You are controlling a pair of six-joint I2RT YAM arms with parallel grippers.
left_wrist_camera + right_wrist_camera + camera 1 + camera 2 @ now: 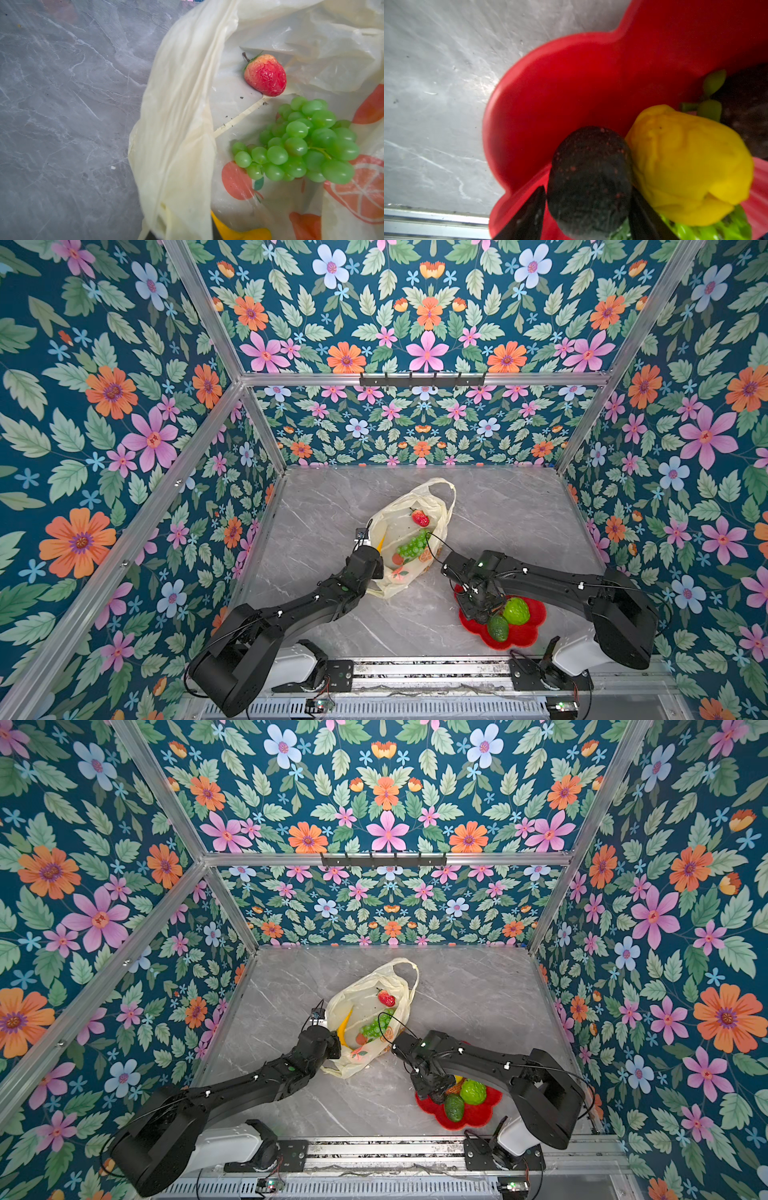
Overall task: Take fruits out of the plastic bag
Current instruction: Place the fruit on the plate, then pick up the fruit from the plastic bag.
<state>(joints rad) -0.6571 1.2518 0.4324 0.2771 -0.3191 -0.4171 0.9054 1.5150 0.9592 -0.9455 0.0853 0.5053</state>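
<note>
Grey marble tabletop (324, 506), boxed in by floral walls (415, 427). At centre, left gripper (374, 562) clamped on bag (399, 510) rim. Near right, right gripper (587, 190) astride dark avocado (589, 162) over plate (571, 83), grip unclear.

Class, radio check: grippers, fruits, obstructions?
Left gripper shut on plastic bag. Right gripper open around dark avocado over plate. Strawberry, grapes, banana inside bag. Cable loops above grapes.

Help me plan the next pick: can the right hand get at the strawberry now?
Probably not yet: the right hand sits over the red plate with the dark avocado between its fingers. Otherwise the strawberry lies uncovered in the open plastic bag.
</note>
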